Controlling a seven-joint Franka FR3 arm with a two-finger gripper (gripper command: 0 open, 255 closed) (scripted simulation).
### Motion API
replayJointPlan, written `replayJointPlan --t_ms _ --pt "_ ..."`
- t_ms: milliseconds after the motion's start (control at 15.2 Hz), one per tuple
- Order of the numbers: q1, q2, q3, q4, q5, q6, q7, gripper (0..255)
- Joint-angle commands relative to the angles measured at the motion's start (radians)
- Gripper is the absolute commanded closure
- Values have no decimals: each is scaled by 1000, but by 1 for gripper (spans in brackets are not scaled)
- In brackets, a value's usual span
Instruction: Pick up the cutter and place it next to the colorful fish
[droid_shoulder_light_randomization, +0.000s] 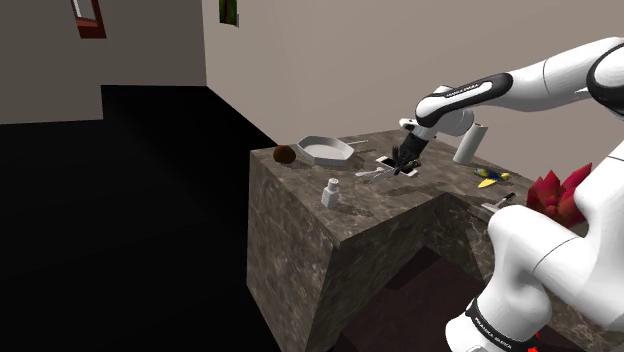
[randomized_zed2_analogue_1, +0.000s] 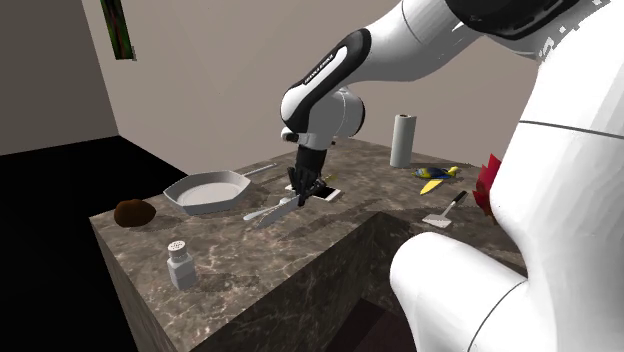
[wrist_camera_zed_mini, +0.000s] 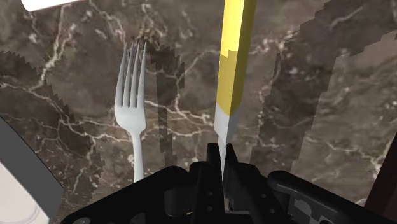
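Within hand (wrist_camera_zed_mini: 221, 154), one cutter (wrist_camera_zed_mini: 234, 57), one fork (wrist_camera_zed_mini: 130, 89) beside

— How's the light where you are?
— Soft and even, I'd say from overhead: the worktop's (droid_shoulder_light_randomization: 400, 205) top reads lighter than its side faces. The white arm (droid_shoulder_light_randomization: 555, 78) comes through bright and matte. Beyond the worktop, my shoulder view falls into a pure black area (droid_shoulder_light_randomization: 120, 230).
— Shadows?
— In my wrist view they lie dark on the marble with jagged, stair-stepped edges, one just beside the fork (wrist_camera_zed_mini: 130, 83). The yellow cutter (wrist_camera_zed_mini: 234, 51) pinched in the tool (wrist_camera_zed_mini: 221, 151) looks part bright, part shadowed, and the tool itself is nearly featureless black.
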Motion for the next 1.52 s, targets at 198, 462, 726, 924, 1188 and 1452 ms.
replayJointPlan --t_ms 198,462,726,924,1188,1452 --pt "-121 35 124 34 44 -65 -20 255" --pt "-232 36 241 62 45 -116 -13 255" --pt "-307 11 328 93 19 -168 15 255" --pt "-345 -8 375 118 0 -207 35 255" --pt "-391 -40 385 131 -31 -239 14 255" --pt "-437 -73 344 147 -66 -271 -56 255"
